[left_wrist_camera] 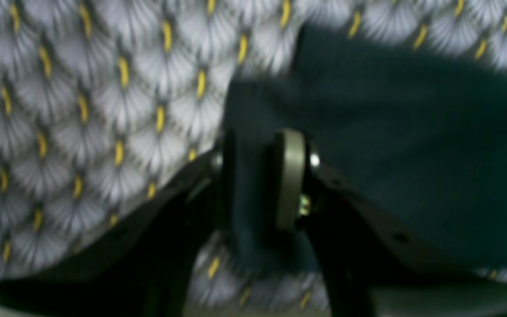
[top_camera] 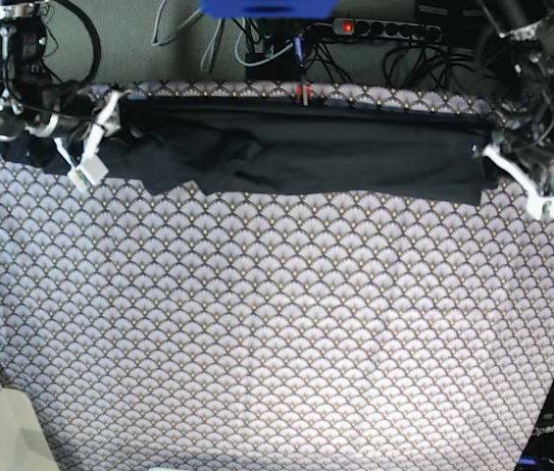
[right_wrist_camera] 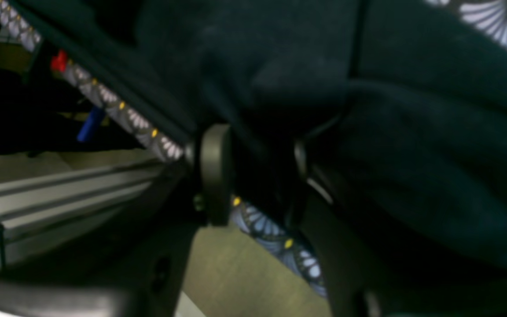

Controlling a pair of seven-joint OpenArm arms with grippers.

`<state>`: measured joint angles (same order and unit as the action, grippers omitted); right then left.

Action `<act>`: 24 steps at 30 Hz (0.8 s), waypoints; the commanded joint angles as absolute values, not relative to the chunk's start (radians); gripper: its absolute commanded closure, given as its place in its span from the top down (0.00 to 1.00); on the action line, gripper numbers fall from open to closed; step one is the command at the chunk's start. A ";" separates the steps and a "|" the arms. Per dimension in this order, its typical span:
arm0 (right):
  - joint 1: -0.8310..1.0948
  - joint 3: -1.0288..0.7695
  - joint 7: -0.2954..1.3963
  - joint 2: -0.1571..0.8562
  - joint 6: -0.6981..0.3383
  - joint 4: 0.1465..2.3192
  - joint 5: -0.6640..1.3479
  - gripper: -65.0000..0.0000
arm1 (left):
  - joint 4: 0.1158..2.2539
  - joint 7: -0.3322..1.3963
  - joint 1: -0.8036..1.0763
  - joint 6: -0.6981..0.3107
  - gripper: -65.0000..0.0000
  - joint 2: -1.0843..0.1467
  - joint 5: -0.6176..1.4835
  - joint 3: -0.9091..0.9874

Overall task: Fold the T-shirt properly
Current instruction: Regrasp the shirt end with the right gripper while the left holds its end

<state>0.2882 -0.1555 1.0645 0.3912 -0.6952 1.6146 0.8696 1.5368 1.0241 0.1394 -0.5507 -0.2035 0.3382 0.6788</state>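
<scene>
The black T-shirt (top_camera: pixel 306 152) is stretched in a long band along the far edge of the table, with a gripper at each end. My left gripper (top_camera: pixel 497 157), at the right in the base view, is part open over the shirt's right end; in the left wrist view the dark cloth (left_wrist_camera: pixel 390 145) is visible between its fingers (left_wrist_camera: pixel 289 176). My right gripper (top_camera: pixel 110 123), at the left in the base view, is closing on the shirt's left end; in the right wrist view the cloth (right_wrist_camera: pixel 368 132) fills the frame between the fingers (right_wrist_camera: pixel 216 174).
The fan-scale tablecloth (top_camera: pixel 277 334) covers the whole table in front of the shirt. Cables and a power strip (top_camera: pixel 384 27) lie behind the far edge. The table's far edge and a metal rail (right_wrist_camera: pixel 60 193) show in the right wrist view.
</scene>
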 commanded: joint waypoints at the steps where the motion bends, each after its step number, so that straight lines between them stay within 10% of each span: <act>1: 0.278 -0.157 1.049 0.409 -0.698 1.629 0.888 0.24 | 1.541 1.021 0.131 -0.556 0.24 -0.205 0.314 0.684; 24: 0.278 -0.156 1.049 0.414 -0.698 1.629 0.888 0.25 | 1.615 1.182 0.058 -0.698 0.37 -0.150 0.214 0.886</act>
<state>0.2832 -0.1493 1.0618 0.3988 -0.6949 1.6146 0.8684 1.5963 1.1828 0.0654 -0.6968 -0.1341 0.2104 0.8803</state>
